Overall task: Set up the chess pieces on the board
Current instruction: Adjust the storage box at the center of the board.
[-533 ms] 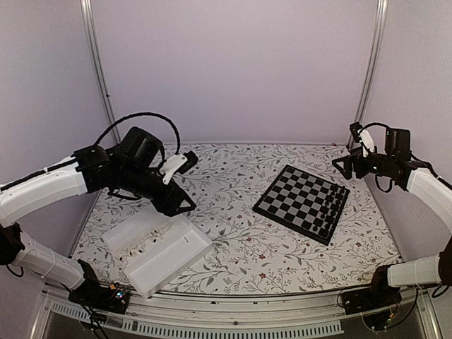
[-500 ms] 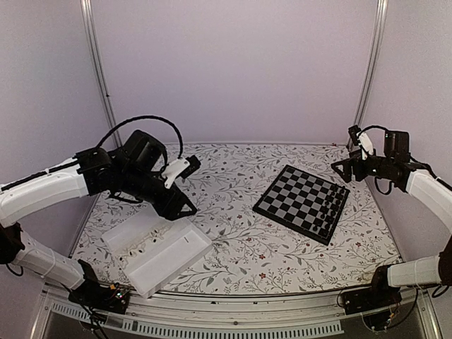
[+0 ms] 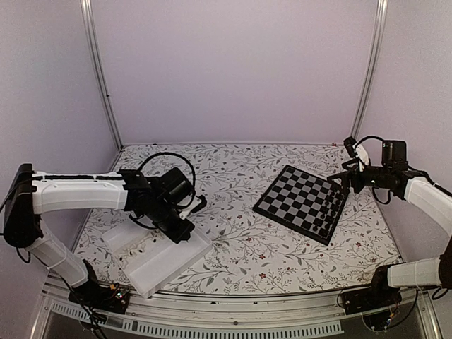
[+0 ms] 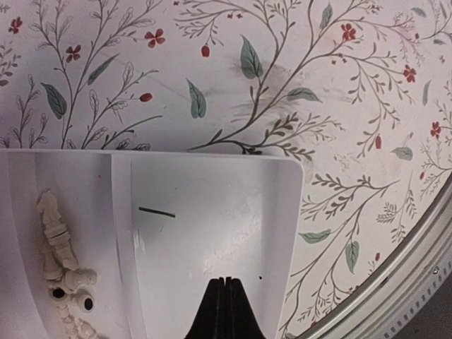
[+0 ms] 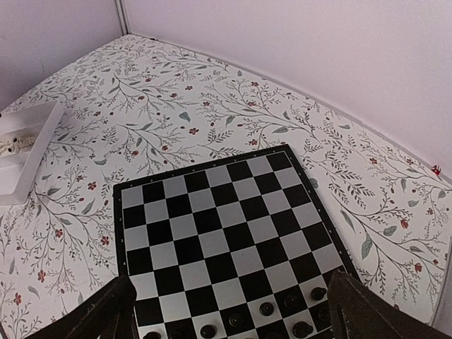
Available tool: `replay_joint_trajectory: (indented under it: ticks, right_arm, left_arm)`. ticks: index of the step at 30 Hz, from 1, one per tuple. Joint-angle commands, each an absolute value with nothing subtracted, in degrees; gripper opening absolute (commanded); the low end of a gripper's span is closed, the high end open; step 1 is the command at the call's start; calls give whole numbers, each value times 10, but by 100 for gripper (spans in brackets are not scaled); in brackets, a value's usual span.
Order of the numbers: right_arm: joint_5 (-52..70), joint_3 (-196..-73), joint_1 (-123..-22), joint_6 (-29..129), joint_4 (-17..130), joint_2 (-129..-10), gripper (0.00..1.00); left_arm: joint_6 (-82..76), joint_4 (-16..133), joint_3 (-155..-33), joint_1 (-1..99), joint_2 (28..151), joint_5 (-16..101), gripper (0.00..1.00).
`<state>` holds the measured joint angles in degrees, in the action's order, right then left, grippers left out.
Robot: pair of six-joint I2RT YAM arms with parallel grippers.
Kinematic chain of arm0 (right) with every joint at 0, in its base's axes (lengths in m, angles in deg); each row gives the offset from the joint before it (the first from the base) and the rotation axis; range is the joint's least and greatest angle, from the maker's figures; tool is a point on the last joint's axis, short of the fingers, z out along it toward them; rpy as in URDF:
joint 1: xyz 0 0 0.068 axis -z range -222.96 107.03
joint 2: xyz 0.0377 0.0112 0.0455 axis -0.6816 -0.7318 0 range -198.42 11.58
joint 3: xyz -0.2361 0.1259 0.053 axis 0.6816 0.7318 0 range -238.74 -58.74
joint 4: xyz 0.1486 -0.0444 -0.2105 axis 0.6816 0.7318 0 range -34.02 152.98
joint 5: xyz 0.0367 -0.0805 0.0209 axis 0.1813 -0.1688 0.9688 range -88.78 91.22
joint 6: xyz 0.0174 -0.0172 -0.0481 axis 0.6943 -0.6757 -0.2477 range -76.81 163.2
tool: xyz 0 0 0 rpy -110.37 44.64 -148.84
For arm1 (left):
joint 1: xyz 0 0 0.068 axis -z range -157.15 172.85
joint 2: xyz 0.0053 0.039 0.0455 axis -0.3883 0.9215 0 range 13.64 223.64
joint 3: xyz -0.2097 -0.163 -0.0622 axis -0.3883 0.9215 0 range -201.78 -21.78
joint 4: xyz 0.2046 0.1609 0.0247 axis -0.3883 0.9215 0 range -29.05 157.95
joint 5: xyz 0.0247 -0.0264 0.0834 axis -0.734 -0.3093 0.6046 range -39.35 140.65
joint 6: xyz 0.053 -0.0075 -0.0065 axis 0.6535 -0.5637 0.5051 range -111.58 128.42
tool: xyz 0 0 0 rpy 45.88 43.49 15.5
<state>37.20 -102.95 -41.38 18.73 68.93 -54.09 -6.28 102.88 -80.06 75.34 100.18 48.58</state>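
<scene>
I see board [image 3: 302,202] in black and grey-white checks with black border. Chess pieces [image 5: 267,308] on board edge closest to my right wrist camera are black. Those [image 4: 60,240] in white tray [image 3: 159,258], near left, are cream-white. Table cover [image 3: 240,247] off-white, printed all over with grey-green leafy sprigs and small red flowers. Walls [image 3: 233,70] pale lilac. Arms [image 3: 78,192] white, black at joints. Left gripper [image 4: 224,311] black.

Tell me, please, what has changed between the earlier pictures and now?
The left arm swung down from its raised pose to the white compartment tray, and its jaws closed; the wrist view shows nothing between them. The right arm dipped slightly toward the chessboard, jaws wide open. Tray and chessboard stayed put.
</scene>
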Motion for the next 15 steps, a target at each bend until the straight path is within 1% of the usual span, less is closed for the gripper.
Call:
replay_joint_trajectory:
  ticks: [1, 5, 8, 15]
  right_arm:
    - [390, -1018, -411, 181, 687, -533, 98]
    - [393, -1017, -411, 179, 687, -535, 98]
    - [397, -1018, -411, 177, 689, -532, 98]
    - [387, -1011, -411, 176, 691, -521, 98]
  left_arm:
    - [-67, 966, -798, 756, 1034, 503, 0]
    - [-59, 944, -825, 756, 1101, 505, 0]
    - [-52, 941, -850, 756, 1145, 531, 0]
    - [-38, 905, -886, 750, 1214, 568, 0]
